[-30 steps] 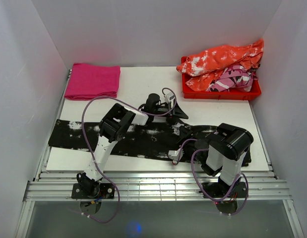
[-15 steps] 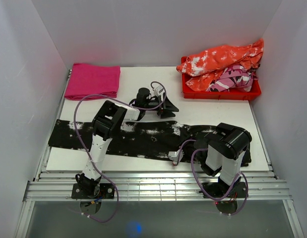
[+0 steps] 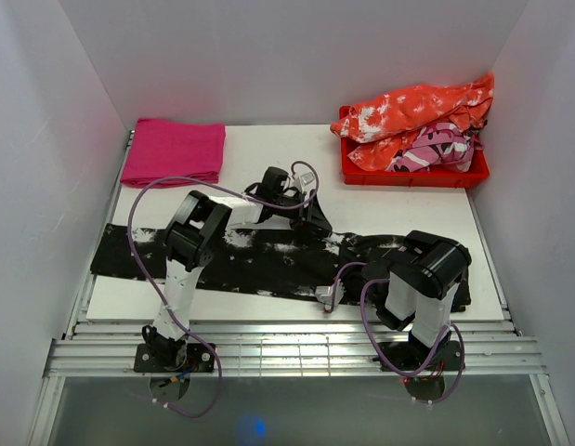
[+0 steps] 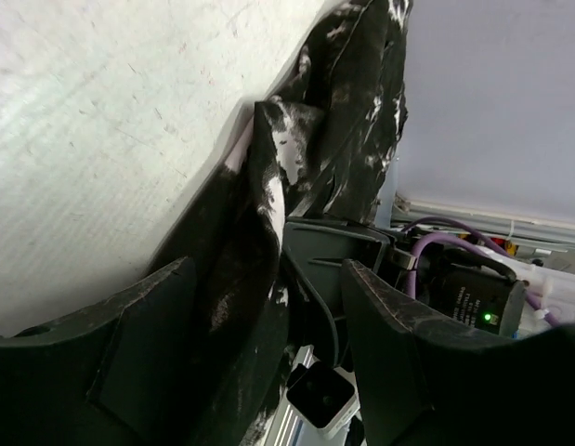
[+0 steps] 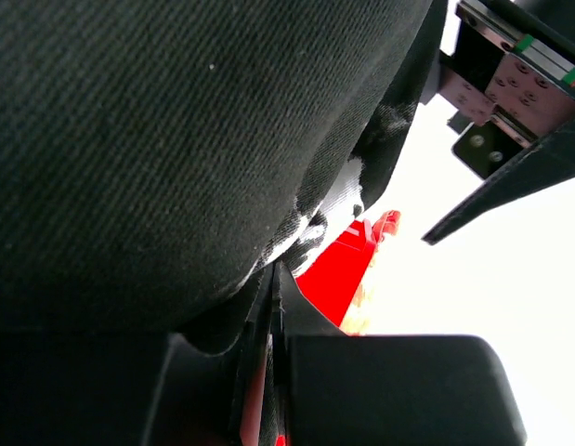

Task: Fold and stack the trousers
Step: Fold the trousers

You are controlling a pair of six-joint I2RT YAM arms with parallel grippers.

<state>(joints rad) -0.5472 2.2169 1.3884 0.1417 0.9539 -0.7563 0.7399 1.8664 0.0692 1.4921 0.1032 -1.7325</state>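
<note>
White table (image 3: 398, 209) within pale walls, taking up most of the overhead view. Stretched flat along its near half, from the left edge almost to the right: the trousers (image 3: 268, 262), black with white splotches, lengthwise across the table, both arms reaching over them. At the far right corner, a red bin (image 3: 412, 177) heaped with an orange-and-white garment (image 3: 417, 107) and a pink patterned one (image 3: 442, 149) under it. At the far left corner, well apart from the trousers, a folded magenta cloth (image 3: 174, 151). Over the far edge of the trousers near the middle, the left gripper (image 4: 268, 274): jaws parted, a raised ridge of the black fabric lying in the gap between the fingers (image 4: 129, 358), not pinched. Also near the middle, close beside the left gripper, the right gripper (image 5: 273, 307): jaws pressed together, clamped onto a fold of the trousers, black cloth bulging over them and filling most of that wrist view.
</note>
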